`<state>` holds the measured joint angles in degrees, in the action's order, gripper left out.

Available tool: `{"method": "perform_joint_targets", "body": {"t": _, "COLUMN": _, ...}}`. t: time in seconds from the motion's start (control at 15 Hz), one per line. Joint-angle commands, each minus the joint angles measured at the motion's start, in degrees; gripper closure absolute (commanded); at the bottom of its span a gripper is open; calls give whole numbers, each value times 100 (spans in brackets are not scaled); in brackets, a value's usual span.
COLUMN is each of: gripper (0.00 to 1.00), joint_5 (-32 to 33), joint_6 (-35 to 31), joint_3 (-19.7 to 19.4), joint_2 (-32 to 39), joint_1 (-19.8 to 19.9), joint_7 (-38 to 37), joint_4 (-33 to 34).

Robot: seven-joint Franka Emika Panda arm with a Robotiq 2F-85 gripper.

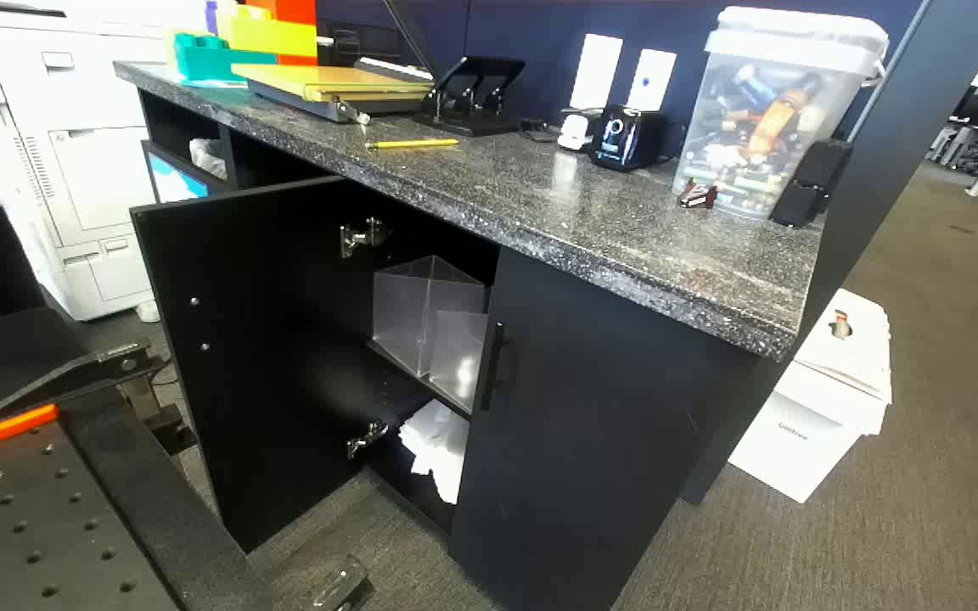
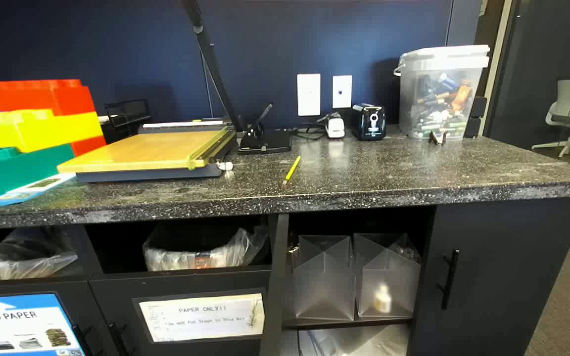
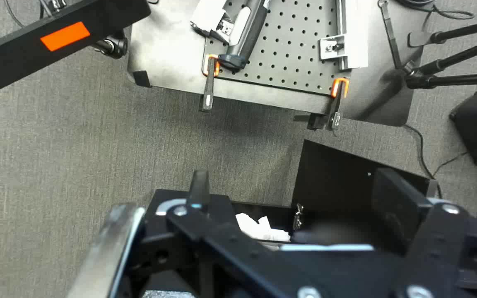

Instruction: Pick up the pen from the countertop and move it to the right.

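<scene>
Wrist view: pincer (image 3: 296, 187) spread apart. In both exterior views, right of the pen (image 2: 292, 170), a tub (image 2: 448, 60) holds coloured items (image 2: 438, 103).

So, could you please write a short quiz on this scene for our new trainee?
1. True or false: in the wrist view, the gripper is open.
2. Where does the yellow pencil lie? (a) on the paper cutter; (b) on the countertop; (c) inside the lidded bucket.
3. How many white wall plates show above the countertop in each exterior view?
Key: 1 true; 2 b; 3 two.
</scene>
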<state>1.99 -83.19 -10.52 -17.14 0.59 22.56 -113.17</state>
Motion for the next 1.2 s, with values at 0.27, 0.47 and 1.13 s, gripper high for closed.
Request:
{"method": "perform_joint_targets", "body": {"t": 0.27, "gripper": 0, "joint_5": -284, "joint_6": -38, "joint_3": 345, "joint_2": 545, "joint_1": -45, "joint_7": -517, "joint_4": 185}}
{"method": "perform_joint_targets", "body": {"t": 0.47, "gripper": 0, "joint_5": -773, "joint_6": -278, "joint_3": 819, "joint_2": 1188, "joint_1": -231, "joint_7": -1448, "joint_4": 491}}
{"method": "perform_joint_targets", "body": {"t": 1.13, "gripper": 0, "joint_5": -1386, "joint_6": -2123, "joint_3": 1666, "joint_2": 4068, "joint_1": -983, "joint_7": -4158, "joint_4": 2886}}
